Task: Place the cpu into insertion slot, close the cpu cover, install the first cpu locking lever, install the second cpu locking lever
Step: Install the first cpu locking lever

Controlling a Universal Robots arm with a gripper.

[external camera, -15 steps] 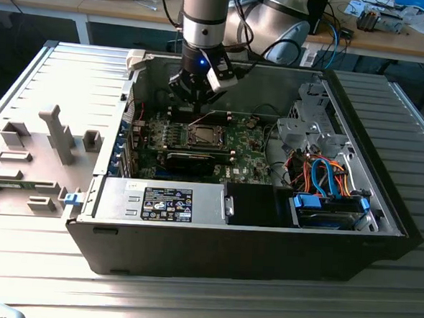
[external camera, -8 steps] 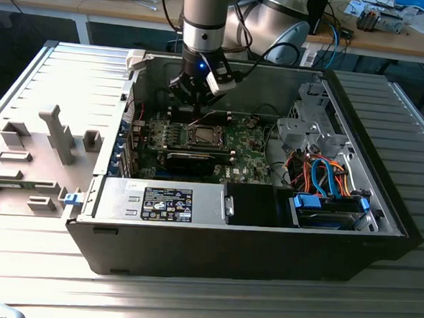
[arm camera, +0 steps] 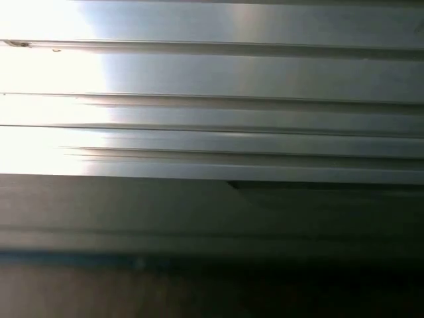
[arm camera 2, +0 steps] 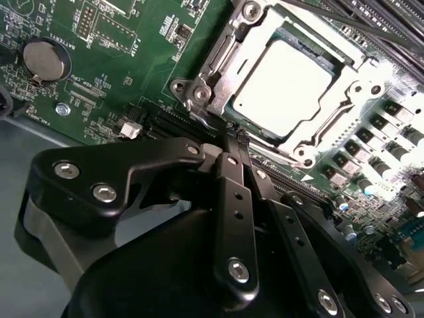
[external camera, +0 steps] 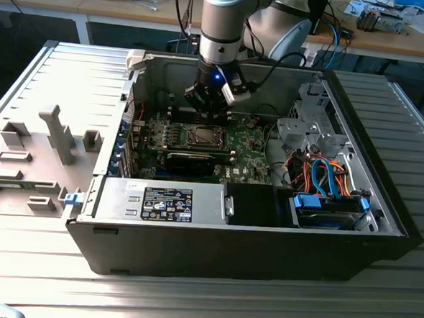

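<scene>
**Gripper at the lever, cpu seated**

The cpu [arm camera 2: 281, 86] lies in the insertion slot [arm camera 2: 218, 63] under the closed cpu cover [arm camera 2: 344, 109]. The gripper [arm camera 2: 233, 132], jaws pressed together and empty, touches a locking lever [arm camera 2: 207, 122] at the socket's corner; hooking it needs a precise sideways push.

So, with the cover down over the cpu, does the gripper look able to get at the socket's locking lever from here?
Probably yes. The gripper has its fingers together right at the insertion slot's corner, beside the cpu cover, and nothing stands between.
</scene>
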